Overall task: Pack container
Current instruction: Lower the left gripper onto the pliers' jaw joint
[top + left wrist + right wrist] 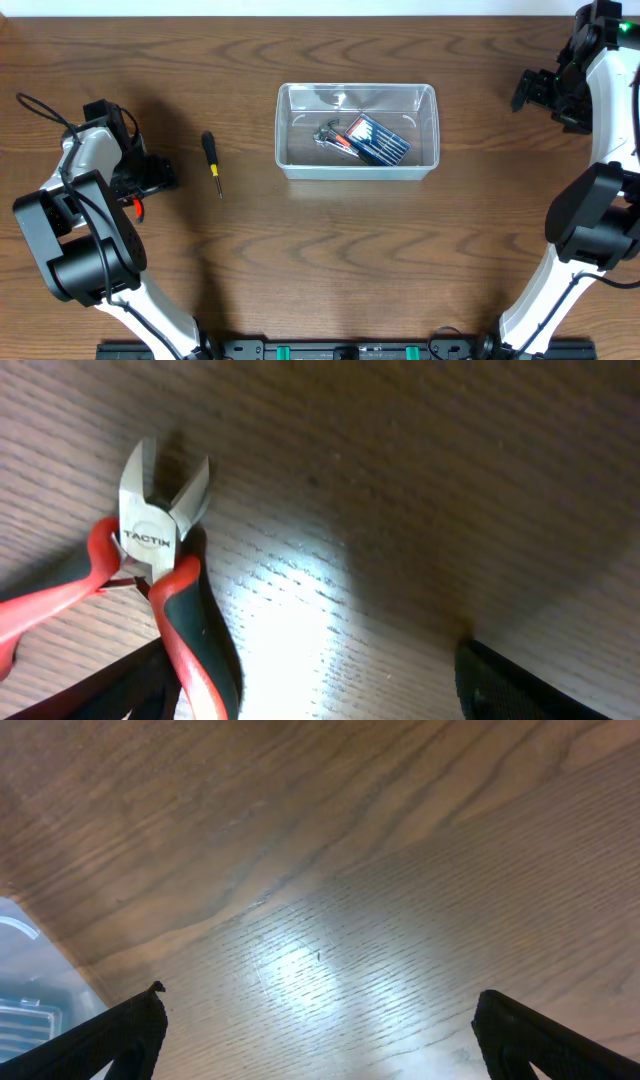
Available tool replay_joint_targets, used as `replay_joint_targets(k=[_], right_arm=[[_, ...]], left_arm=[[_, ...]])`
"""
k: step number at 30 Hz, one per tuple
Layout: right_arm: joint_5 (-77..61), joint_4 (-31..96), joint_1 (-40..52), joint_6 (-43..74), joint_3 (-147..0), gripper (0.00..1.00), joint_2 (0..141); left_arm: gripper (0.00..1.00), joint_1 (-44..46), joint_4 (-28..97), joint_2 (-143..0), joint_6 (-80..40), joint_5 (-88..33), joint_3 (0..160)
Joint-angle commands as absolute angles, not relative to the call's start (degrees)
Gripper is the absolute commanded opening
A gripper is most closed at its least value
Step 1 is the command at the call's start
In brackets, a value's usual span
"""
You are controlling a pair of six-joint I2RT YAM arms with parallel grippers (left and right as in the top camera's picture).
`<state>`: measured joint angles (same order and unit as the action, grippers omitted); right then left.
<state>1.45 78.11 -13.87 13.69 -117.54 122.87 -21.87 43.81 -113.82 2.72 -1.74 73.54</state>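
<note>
Lying apart from container [358, 172]: screwdriver [211, 160], cutters [150, 538].

Glare whitens the table [300, 600]; the left pincer [310, 695] blurs dark.

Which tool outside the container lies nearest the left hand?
The red-handled cutters, right at the left hand. The black-and-yellow screwdriver lies farther off, between that hand and the container.

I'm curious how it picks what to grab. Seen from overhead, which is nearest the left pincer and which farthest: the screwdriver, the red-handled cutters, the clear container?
1. The red-handled cutters, right at the left pincer, far left.
2. The screwdriver, lying between the pincer and the bin.
3. The container, mid-view, farthest.
</note>
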Motion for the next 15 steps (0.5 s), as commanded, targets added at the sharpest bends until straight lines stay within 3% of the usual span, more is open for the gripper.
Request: replay_joint_targets(k=[1, 15], right_arm=[[1.45, 77.97, -13.85, 14.74, -117.54, 0.99, 122.91], [1.45, 77.97, -13.85, 14.74, -117.54, 0.99, 122.91]], left_arm=[[0.86, -22.44, 43.38, -115.68, 0.67, 0.16, 72.79], [0.8, -24.8, 43.35, -115.68, -0.78, 1.08, 72.79]])
